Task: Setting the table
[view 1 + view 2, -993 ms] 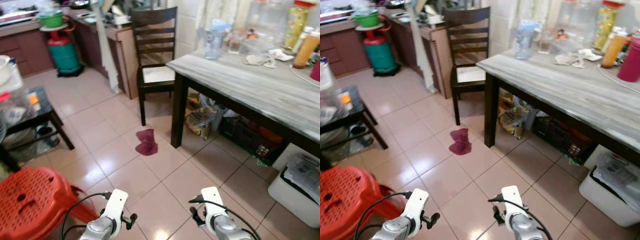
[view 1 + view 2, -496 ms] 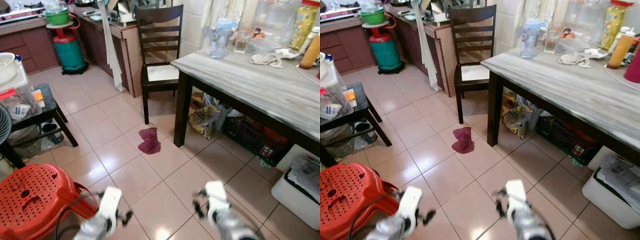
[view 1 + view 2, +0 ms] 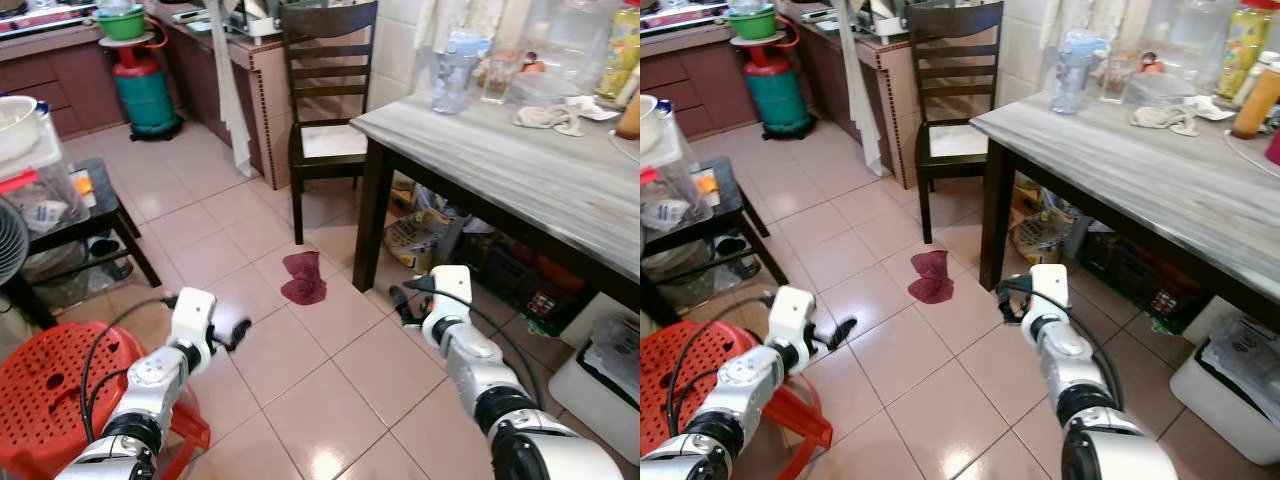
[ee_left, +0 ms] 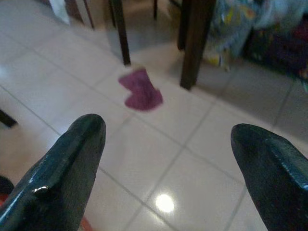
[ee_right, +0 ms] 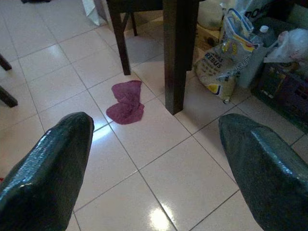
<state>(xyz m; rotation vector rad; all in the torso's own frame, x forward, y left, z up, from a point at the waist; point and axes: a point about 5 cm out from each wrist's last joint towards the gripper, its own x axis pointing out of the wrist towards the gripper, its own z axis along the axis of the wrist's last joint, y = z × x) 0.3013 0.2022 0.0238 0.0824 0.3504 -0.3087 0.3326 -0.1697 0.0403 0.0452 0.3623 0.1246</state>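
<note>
Left eye view: desk (image 3: 520,175) carrying a bottle (image 3: 452,72), a glass, jars and a crumpled white cloth (image 3: 547,118) at the far edge; no plates or cutlery laid out, near side bare. Maroon rag (image 3: 304,277) on the floor tiles beside the desk leg, near the chair (image 3: 325,110). Right eye view: left gripper (image 3: 837,333) and right gripper (image 3: 1006,299) raised over the floor, empty. Left wrist view: jaws spread wide, nothing between, rag ahead. Right wrist view: jaws spread wide, empty. Judgement: setting not begun; everything left to do.
</note>
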